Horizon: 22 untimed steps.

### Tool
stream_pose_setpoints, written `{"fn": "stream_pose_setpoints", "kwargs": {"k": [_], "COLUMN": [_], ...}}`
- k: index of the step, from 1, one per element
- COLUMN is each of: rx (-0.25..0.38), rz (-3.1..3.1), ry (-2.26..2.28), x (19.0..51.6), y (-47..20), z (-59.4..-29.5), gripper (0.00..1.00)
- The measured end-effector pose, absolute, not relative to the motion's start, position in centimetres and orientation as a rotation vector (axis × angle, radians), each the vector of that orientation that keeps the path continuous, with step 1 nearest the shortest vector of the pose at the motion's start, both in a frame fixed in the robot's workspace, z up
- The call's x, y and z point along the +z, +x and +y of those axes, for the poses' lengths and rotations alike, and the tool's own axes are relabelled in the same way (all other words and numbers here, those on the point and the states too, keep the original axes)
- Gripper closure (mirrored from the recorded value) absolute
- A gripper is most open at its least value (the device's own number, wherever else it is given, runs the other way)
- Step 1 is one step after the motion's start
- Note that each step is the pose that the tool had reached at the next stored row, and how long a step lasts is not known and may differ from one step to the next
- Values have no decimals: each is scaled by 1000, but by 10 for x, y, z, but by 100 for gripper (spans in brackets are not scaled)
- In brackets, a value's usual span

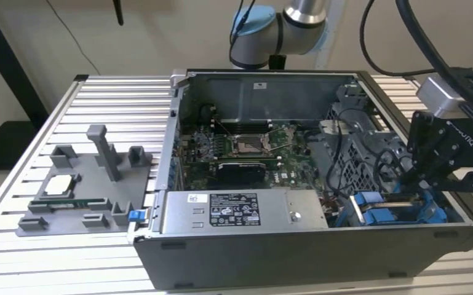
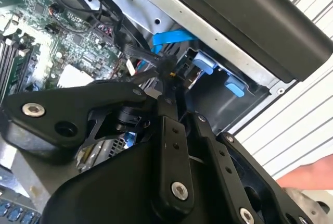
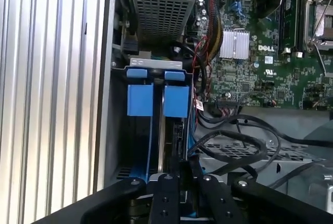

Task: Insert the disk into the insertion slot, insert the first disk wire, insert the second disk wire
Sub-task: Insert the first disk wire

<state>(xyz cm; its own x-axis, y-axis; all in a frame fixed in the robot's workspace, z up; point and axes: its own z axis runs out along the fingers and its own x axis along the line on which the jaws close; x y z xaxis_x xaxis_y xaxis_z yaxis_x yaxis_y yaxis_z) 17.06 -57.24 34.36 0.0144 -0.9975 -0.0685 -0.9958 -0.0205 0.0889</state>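
Starting at the hand (image 3: 183,165), we find it clenched. In the second wrist view its two black fingers (image 2: 169,96) lie pressed together down to their tips, with no gap between them. The tips sit among thin black wires (image 2: 140,52) at the mouth of the slot (image 3: 156,63). We cannot tell whether a wire is pinched between them or merely touches them.

Just beyond the tips, in the first wrist view, the disk (image 3: 176,101) stands on its edge inside the slot, clipped in its blue frame. A second blue frame (image 3: 140,100) stands beside it, nearer the case wall. The disk's long axis runs straight away from the hand, along that wall, and its blue tab end points toward the power supply box (image 3: 161,15). A flat blue cable (image 2: 174,37) runs close by the slot's edge.

Beside the box lies the green circuit board (image 3: 260,73), with more black wires looping over a grey perforated plate (image 3: 234,148).

In the exterior view the hand hangs over the corner of the open case (image 1: 302,258) on the exterior view's right. The case rests on a ribbed metal counter (image 1: 113,92). Farthest off, on the exterior view's left, a grey tray (image 1: 64,218) sits on the counter.
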Motion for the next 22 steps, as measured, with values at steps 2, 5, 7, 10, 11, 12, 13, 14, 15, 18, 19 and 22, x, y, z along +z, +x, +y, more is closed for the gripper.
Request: {"fn": "stream_pose_setpoints", "kwargs": {"k": [2,5,7,10,11,12,13,14,15,18,19,22], "rx": [-177,-178,-178,-178,-178,-178,-178,-178,-178,-179,-179,-180], "rz": [-2205,-2227,-2239,-2251,-2254,-2257,-2259,-2262,-2266,-2278,-2281,-2288], "ry": [2208,2187,2175,2163,2161,2158,2155,2152,2148,2137,2134,2126], "x": [343,343,343,342,342,342,342,342,342,341,341,341], "y": [171,171,171,171,171,171,171,171,171,171,171,171], "z": [-572,-572,-572,-572,-572,-572,-572,-572,-572,-572,-572,-572], "gripper": [100,100,100,100,100,100,100,100,100,100,100,100]}}
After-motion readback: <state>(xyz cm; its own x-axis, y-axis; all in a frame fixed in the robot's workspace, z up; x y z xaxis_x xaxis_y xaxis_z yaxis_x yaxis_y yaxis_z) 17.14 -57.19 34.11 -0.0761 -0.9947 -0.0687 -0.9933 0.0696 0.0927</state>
